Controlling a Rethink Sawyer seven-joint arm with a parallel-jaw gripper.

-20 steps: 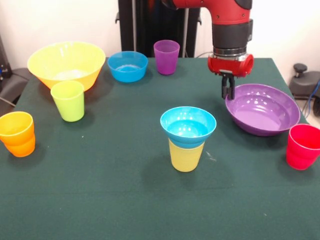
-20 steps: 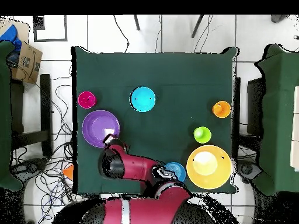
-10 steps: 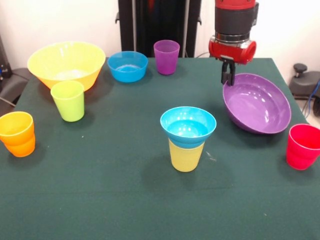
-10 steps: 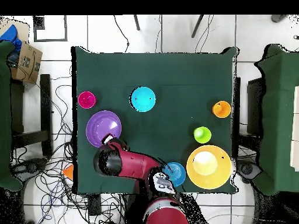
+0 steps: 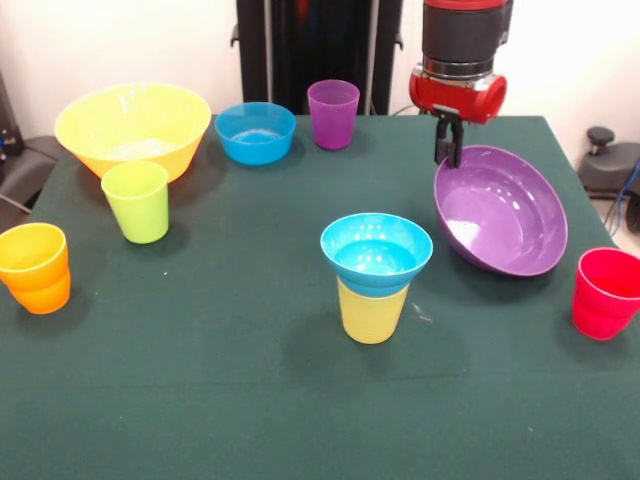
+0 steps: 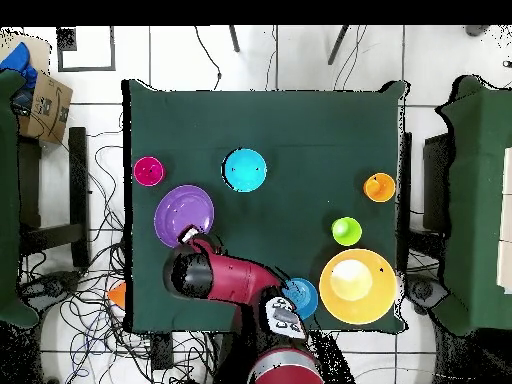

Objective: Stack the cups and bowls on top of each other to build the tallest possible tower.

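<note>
Gripper point(image 5: 447, 153) pinching the purple bowl point(image 5: 505, 215) by its rim.
Bowl tilted steeply near the table's point(image 5: 200, 380) edge, beside the red cup point(image 5: 605, 293).

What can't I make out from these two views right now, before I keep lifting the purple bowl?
- Gripper contact on the purple bowl: front view, the bowl rim covers one of the tips; overhead, the arm covers them.
- Whether the bowl's low edge touches the table: front view, hidden by the tilted bowl.
- How deep the blue bowl sits in the yellow cup: the bowl hides the cup's mouth in both views.
- Second blue bowl: overhead, partly under the arm.
</note>
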